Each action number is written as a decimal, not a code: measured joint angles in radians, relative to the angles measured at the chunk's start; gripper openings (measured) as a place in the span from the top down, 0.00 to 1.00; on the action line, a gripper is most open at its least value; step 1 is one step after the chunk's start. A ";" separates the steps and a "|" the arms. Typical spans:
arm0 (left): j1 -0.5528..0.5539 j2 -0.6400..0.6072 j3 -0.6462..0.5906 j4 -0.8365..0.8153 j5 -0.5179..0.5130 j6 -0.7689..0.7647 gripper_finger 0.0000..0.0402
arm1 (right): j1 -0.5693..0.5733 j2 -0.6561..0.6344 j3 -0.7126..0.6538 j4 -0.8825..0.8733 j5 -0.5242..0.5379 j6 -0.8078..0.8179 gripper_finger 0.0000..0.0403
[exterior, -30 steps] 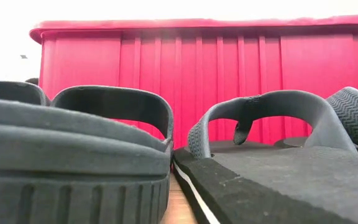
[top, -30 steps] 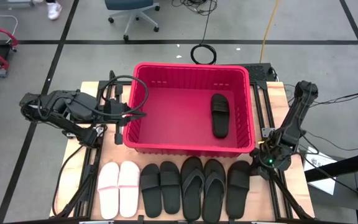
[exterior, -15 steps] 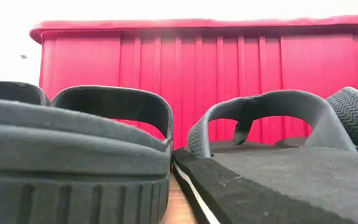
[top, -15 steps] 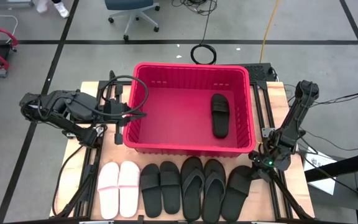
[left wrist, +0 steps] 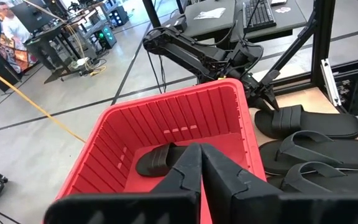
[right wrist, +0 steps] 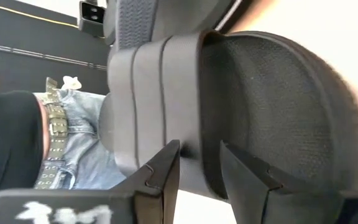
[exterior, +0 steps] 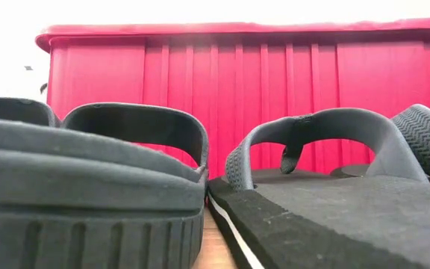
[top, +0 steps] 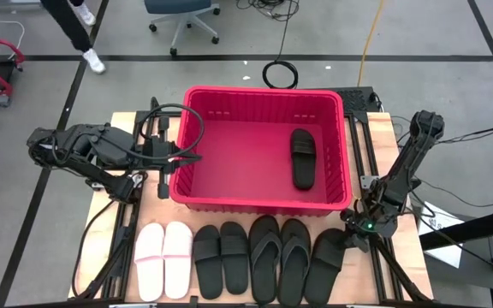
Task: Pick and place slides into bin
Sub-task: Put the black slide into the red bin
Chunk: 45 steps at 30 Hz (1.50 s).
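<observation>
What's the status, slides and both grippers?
Right gripper open around rightmost black slide, not lifted. Left gripper shut, parked beside bin. One black slide inside bin. Nothing blocking.

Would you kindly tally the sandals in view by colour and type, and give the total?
Pink slides: 2
Black wide-strap slides: 4, with two in the row, one at the right gripper, one in the bin
Black flip-flops: 2
Total: 8
</observation>
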 joint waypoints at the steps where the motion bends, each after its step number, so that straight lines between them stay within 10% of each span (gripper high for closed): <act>1: 0.000 0.000 0.000 0.000 0.000 0.000 0.97 | 0.000 0.012 0.000 0.017 0.000 -0.001 0.74; 24: 0.000 0.000 0.000 0.000 0.002 -0.001 0.97 | -0.001 0.238 0.002 0.273 0.001 0.005 0.75; 33: 0.000 0.000 0.000 0.000 0.002 -0.001 0.99 | -0.001 0.260 0.003 0.291 0.004 0.019 0.97; 45: 0.000 0.000 0.000 0.000 0.002 -0.004 0.99 | -0.001 0.253 0.003 0.354 -0.008 0.021 0.99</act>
